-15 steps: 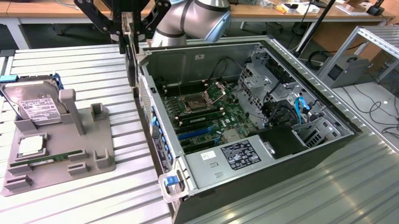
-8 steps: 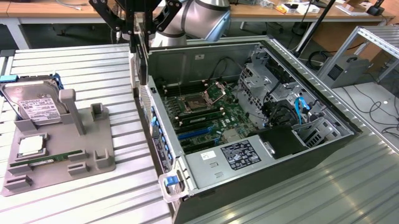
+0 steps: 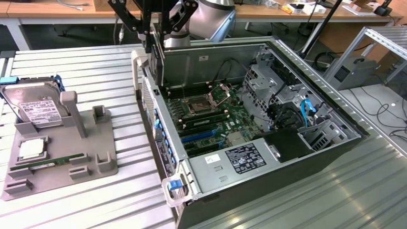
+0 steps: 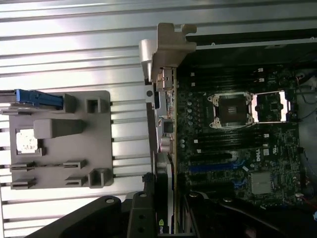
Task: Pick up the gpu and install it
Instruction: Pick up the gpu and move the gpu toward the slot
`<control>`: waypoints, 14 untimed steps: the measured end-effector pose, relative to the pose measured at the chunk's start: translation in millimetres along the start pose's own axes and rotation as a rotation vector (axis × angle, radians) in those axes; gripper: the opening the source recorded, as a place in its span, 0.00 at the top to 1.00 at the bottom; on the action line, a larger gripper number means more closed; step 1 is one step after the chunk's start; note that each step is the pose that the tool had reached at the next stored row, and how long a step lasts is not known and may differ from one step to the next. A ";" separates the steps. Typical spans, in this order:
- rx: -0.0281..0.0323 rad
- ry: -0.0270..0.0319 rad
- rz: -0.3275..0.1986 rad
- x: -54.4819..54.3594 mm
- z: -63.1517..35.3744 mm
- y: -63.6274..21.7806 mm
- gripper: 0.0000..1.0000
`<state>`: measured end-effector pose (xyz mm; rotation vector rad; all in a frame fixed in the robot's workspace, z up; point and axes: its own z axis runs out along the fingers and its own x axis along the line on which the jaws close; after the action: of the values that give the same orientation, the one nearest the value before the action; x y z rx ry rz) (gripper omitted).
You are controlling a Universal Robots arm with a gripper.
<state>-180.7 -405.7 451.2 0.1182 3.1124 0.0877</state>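
Slatted table [image 3: 95,207], tool [image 3: 156,42] holding gpu [image 3: 157,67] above case [image 3: 203,59]

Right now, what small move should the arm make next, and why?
Probably ease the gpu inward over the motherboard: the claw holds it above the case wall on the exterior view's left, not yet over the blue slot.

Bright even light glares off the ribbed table [image 3: 83,210]; the computer case [image 3: 216,67] is shadowed inside.
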 end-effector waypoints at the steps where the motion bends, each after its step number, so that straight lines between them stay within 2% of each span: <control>1: 0.0002 0.0001 0.000 -2.8 0.0 0.2 0.73; 14: 0.0003 0.0001 0.000 -46.7 1.3 3.5 0.73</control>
<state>-133.9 -405.7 451.2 0.1183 3.1125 0.0873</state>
